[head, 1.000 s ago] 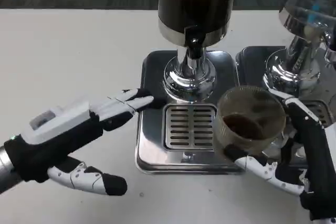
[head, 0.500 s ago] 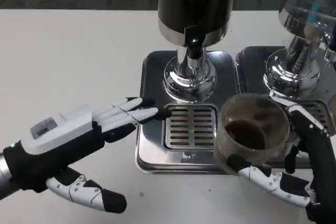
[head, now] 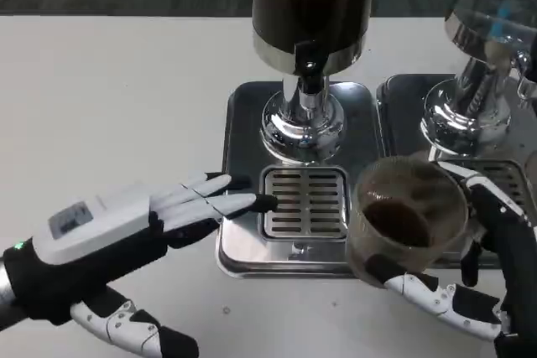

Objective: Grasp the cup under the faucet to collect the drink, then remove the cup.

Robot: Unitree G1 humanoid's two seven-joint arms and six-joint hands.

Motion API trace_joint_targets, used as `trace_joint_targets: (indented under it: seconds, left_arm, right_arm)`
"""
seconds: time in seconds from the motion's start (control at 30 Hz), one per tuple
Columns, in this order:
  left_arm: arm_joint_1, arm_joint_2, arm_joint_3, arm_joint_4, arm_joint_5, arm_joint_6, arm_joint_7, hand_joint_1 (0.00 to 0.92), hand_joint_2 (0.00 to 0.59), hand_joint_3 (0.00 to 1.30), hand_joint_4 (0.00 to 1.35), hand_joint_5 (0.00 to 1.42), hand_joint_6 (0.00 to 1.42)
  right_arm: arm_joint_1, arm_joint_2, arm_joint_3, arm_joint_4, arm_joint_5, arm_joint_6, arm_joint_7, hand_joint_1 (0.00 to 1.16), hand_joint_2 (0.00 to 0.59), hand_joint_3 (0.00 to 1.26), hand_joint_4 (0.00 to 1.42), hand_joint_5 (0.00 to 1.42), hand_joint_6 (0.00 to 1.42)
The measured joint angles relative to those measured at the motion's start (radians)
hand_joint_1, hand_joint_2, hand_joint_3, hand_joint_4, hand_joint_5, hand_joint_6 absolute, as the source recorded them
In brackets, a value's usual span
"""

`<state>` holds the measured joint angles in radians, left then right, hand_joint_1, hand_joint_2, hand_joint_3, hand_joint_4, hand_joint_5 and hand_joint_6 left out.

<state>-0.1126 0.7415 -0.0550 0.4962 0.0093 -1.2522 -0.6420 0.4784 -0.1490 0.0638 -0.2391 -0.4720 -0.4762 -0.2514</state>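
**Holding one filled cup clear of the drip grille**

Nearest, at the lower right, the right hand [head: 470,282] grips the single cup [head: 409,215], its white and black fingers [head: 419,289] closed on the sides. The cup is clear, ribbed plastic, round, with dark drink pooled in the bottom. It sits to the right of the slotted grille, off from under the faucet, over the seam between the two trays.

At the lower left, the left hand [head: 126,236] hovers flat, holding nothing. Its fingers are stretched out and slightly apart, their tips reaching the tray's left edge beside the grille, thumb hanging beneath.

Two drip trays stand side by side on the white worktop [head: 109,98], both dark polished metal: the middle tray [head: 239,123] carries one rectangular grille [head: 304,202] with two columns of slots.

Beyond rise two dispensers. The middle dispenser [head: 312,6] has a dark tank on a chrome pedestal, with a small black faucet [head: 310,63] at the front. The right dispenser [head: 491,14] looks clear above its chrome stem.
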Motion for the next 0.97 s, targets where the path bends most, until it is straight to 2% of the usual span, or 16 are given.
trace_joint_targets:
  seconds: [0.97]
  left_arm:
    - [-0.005, 0.008, -0.011, 0.019, 0.000, -0.001, 0.010, 0.000, 0.060, 0.08, 0.00, 0.00, 0.00]
  right_arm:
    - [0.021, 0.004, -0.011, -0.014, 0.000, -0.001, 0.006, 0.76, 0.199, 0.72, 0.82, 1.00, 1.28]
